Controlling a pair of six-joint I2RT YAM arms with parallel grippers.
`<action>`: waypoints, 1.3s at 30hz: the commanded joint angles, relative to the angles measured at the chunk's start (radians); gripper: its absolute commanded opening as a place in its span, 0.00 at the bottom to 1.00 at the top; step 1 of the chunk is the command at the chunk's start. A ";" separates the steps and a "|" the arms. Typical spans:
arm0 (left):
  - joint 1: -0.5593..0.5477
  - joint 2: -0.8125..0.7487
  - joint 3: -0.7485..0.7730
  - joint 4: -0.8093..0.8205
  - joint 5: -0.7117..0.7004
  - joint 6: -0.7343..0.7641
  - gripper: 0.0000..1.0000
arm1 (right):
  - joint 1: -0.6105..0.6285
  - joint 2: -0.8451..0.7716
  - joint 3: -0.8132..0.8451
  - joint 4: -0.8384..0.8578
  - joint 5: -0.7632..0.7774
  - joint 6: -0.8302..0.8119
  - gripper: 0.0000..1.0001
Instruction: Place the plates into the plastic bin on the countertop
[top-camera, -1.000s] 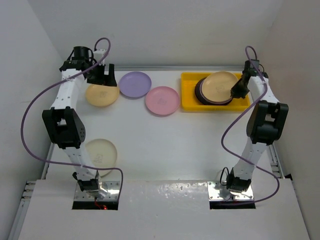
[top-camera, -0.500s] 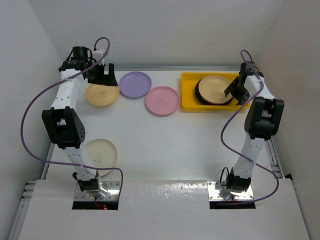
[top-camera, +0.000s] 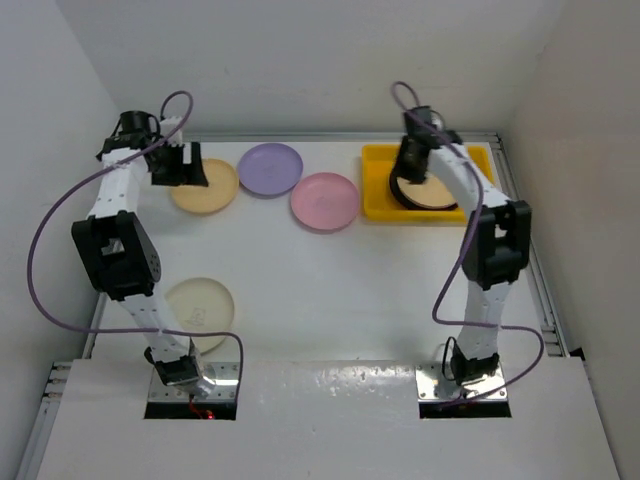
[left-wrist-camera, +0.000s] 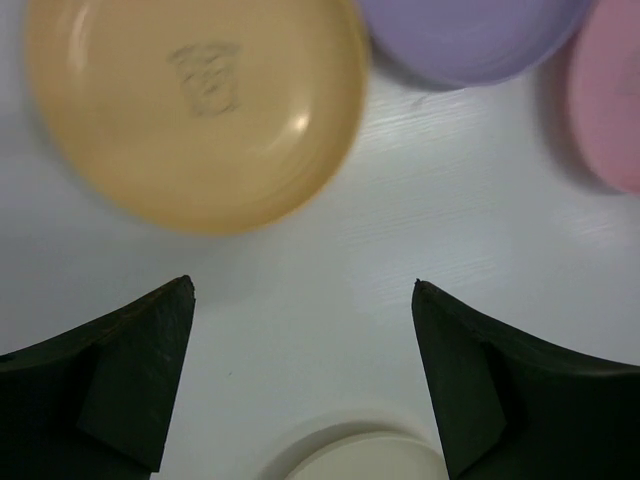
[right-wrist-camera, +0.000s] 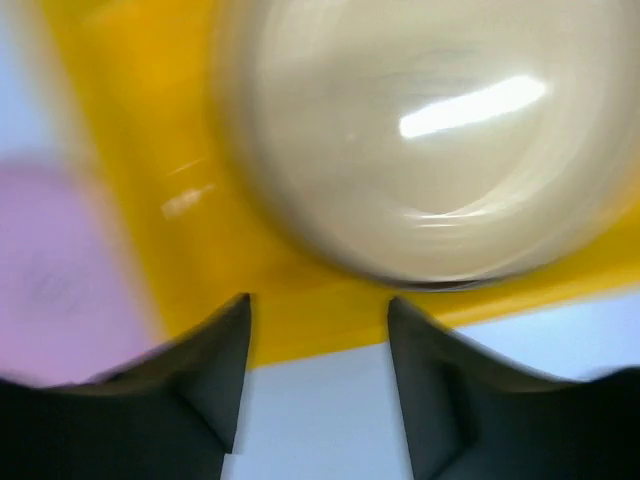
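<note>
The yellow plastic bin (top-camera: 375, 190) stands at the back right of the white countertop (top-camera: 330, 290). It holds a stack of plates with a cream one (top-camera: 432, 192) on top and dark rims under it. My right gripper (top-camera: 410, 168) hovers open and empty over the bin's left part. In the right wrist view the gripper (right-wrist-camera: 318, 305) is above the bin's wall (right-wrist-camera: 300, 300), near the cream plate (right-wrist-camera: 420, 130). My left gripper (top-camera: 172, 165) is open and empty, left of a pastel yellow plate (top-camera: 207, 187). The left wrist view shows the gripper (left-wrist-camera: 303, 290) and this plate (left-wrist-camera: 190, 110).
A lilac plate (top-camera: 270, 168) and a pink plate (top-camera: 323, 200) lie between the yellow plate and the bin. A cream plate (top-camera: 198, 303) lies near the left arm's base. White walls close in the countertop on the left, back and right. Purple cables loop off both arms.
My right gripper has let go of the cream plate onto the stack and swung left across the bin. My left gripper has shifted left, off the yellow plate.
</note>
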 joint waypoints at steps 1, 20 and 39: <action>0.114 -0.075 -0.056 0.007 -0.107 0.018 0.88 | 0.199 0.022 0.095 -0.024 -0.121 0.102 0.31; 0.217 -0.184 -0.234 0.017 0.052 0.081 0.86 | 0.394 0.174 -0.162 0.137 -0.039 1.045 0.61; 0.245 -0.155 -0.194 0.026 0.103 0.063 0.86 | 0.457 -0.136 -0.338 0.318 -0.075 0.239 0.00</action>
